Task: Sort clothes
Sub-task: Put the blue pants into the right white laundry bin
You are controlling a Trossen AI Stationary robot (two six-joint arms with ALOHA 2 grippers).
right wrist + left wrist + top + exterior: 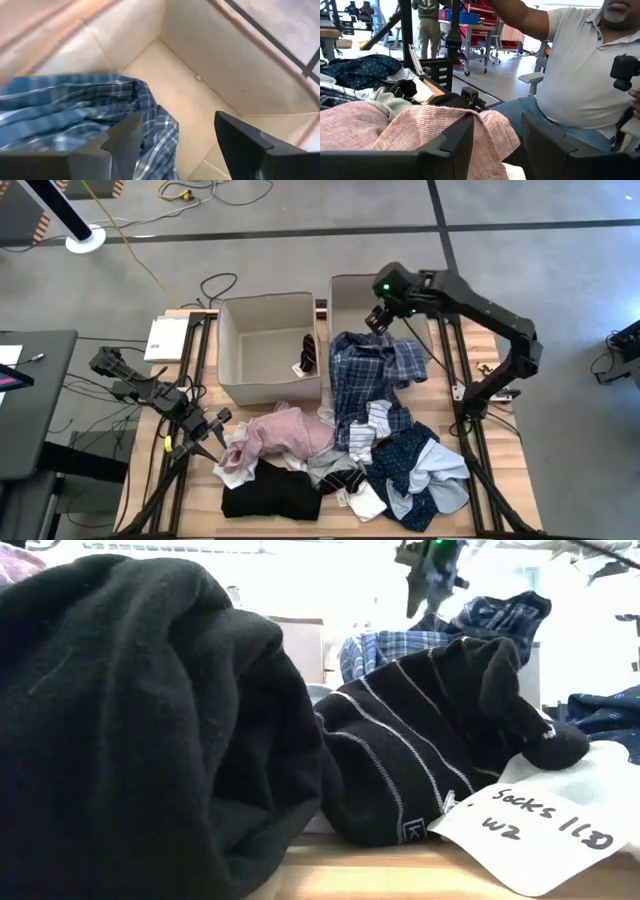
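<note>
The clothes lie in a heap on the table's near half: a pink garment (285,430) (420,130), a black one (270,492) (130,720), dark striped socks (420,760) and a navy dotted piece (405,460). A blue plaid shirt (370,370) (75,105) hangs over the right beige box's (350,288) front wall, one end inside the box. My right gripper (380,315) (175,145) stands open above that box, just over the shirt. My left gripper (212,435) (497,145) stands open and level at the pink garment's left edge. My left gripper points level at the pink garment's edge (485,125) from the table's left. Whether its fingers touch the cloth, I cannot tell.
The left beige box (268,345) holds one dark striped sock (308,352). A white paper tag (540,830) lies by the socks near the table's front edge. A seated person (580,75) shows beyond the table in the left wrist view.
</note>
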